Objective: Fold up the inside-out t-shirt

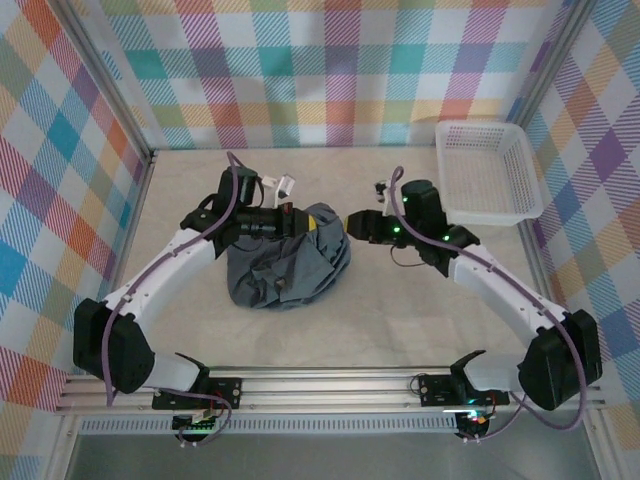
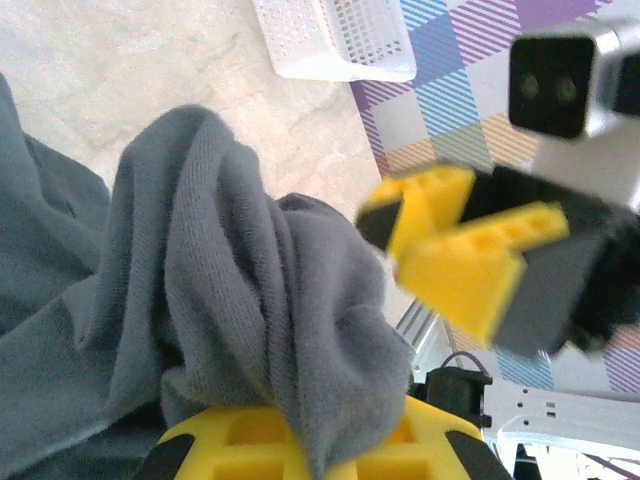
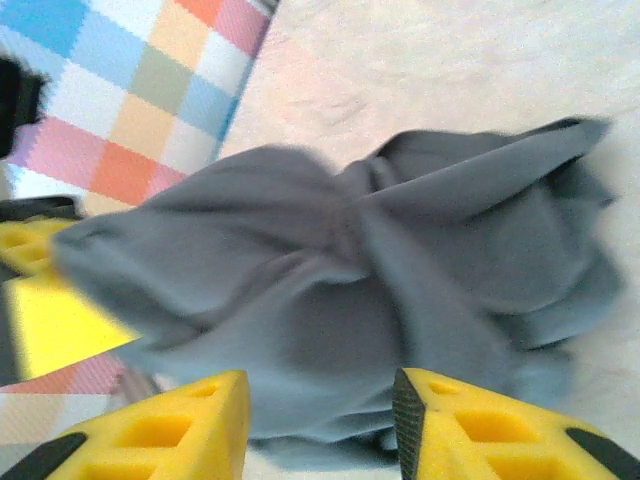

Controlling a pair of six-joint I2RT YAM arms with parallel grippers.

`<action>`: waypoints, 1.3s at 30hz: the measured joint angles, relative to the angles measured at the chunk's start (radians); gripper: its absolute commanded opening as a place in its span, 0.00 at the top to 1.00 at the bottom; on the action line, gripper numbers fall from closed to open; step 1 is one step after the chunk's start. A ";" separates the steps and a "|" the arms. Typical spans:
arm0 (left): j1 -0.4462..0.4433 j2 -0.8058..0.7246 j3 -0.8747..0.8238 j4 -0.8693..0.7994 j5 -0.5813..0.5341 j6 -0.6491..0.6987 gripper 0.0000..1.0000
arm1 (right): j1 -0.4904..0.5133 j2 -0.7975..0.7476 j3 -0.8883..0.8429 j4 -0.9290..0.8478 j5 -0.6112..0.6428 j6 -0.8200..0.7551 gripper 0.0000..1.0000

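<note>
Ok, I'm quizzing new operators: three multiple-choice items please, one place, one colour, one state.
1. The basket stands: A far right corner; B near left corner; C dead centre.
2. The t-shirt is: A red; B blue-grey; C white.
3. The left tool is: A open over the basket; B open, touching nothing; C shut on the t-shirt.
Key: 1A, it sits at the far right edge; 2B, plain slate cloth; 3C, cloth pinched between its fingers.

overhead rear view, both wrists near t-shirt point(image 2: 200, 290)
</note>
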 measured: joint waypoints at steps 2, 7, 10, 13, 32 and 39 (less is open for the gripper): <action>0.000 0.009 0.010 -0.002 0.000 0.000 1.00 | 0.082 0.012 -0.005 0.047 0.029 0.113 0.33; 0.000 0.011 0.011 -0.003 -0.002 0.000 1.00 | 0.152 0.105 0.014 0.089 0.078 0.265 0.54; 0.005 0.010 0.011 -0.006 -0.021 -0.001 1.00 | 0.151 0.187 0.087 0.020 0.126 0.272 0.96; 0.006 0.009 0.026 -0.009 -0.021 -0.009 1.00 | 0.150 0.215 0.090 -0.036 0.211 0.242 0.97; 0.010 0.011 0.071 -0.047 0.006 -0.030 1.00 | 0.137 0.006 -0.087 -0.098 0.327 -0.367 0.23; 0.010 0.011 0.074 -0.048 0.007 -0.030 1.00 | 0.137 0.099 0.025 0.029 0.228 -0.542 0.61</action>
